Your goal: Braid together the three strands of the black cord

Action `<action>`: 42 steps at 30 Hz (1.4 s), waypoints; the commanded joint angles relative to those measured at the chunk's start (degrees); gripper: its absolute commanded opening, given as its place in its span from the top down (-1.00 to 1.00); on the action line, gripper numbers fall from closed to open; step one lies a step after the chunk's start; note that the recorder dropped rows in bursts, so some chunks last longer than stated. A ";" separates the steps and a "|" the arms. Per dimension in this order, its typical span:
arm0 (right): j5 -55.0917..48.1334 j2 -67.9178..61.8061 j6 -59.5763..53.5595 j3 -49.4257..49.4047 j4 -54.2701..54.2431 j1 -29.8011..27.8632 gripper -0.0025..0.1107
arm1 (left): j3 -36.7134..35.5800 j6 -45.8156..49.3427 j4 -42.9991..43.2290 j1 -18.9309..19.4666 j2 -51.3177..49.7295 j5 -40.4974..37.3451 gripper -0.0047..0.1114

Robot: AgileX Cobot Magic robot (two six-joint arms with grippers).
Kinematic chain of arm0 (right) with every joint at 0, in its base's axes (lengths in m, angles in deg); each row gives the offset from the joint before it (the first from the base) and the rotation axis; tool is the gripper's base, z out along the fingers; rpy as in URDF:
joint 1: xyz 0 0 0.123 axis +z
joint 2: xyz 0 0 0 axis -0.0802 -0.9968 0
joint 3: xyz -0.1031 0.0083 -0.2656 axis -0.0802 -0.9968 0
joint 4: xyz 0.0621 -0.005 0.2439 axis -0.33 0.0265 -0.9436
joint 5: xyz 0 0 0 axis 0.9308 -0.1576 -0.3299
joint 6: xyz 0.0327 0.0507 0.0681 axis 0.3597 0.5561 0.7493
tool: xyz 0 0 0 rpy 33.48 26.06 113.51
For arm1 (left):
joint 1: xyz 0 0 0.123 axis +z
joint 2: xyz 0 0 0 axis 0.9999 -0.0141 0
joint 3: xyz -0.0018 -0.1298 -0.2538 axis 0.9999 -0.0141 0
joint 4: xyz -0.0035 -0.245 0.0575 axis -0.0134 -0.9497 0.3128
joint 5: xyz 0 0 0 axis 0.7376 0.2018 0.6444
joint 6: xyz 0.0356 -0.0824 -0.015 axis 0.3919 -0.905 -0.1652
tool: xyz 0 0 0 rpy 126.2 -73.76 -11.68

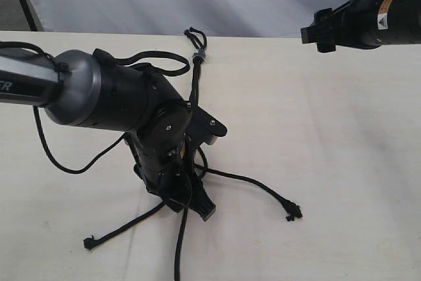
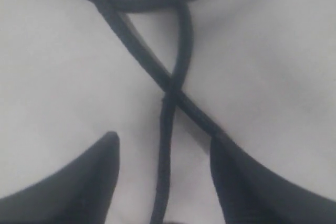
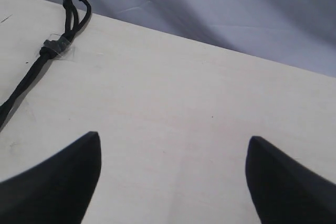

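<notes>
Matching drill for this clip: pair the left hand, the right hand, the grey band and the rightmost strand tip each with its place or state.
1. left hand
2. right hand
3. grey band
4. rightmost strand tip

A. by the far edge of the table
B. open, only bare table in its gap
C. open, astride a strand
D. frayed knot on the table's nearer side

Pairs: 1-C, 2-B, 3-A, 4-D

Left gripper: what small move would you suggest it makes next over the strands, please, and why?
Probably lower the left gripper and close on the strand lying between its open fingers, near the crossing; it looks unheld, and the right gripper is open and well away.
</notes>
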 commanded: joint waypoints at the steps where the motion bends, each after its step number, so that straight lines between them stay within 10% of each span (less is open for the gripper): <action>1: 0.20 0.45 0.19 -0.19 -0.23 0.03 -0.31 | -0.46 -0.59 -0.55 0.09 0.36 0.19 -0.06; 8: 0.09 0.45 0.19 -0.19 -0.37 0.07 -0.31 | -0.34 -1.29 4.41 2.42 8.24 1.79 0.02; 15: -7.18 0.45 0.19 1.02 -5.04 2.83 -0.31 | -1.15 -1.61 5.48 10.80 18.45 5.39 0.91; 29: -28.97 -7.22 -6.20 5.66 -17.53 34.65 0.56 | -9.67 -4.48 5.62 29.56 20.39 24.17 0.89; 42: -25.60 -18.59 7.02 5.71 -17.53 46.40 0.51 | -9.67 -5.06 5.52 33.48 20.39 27.24 0.89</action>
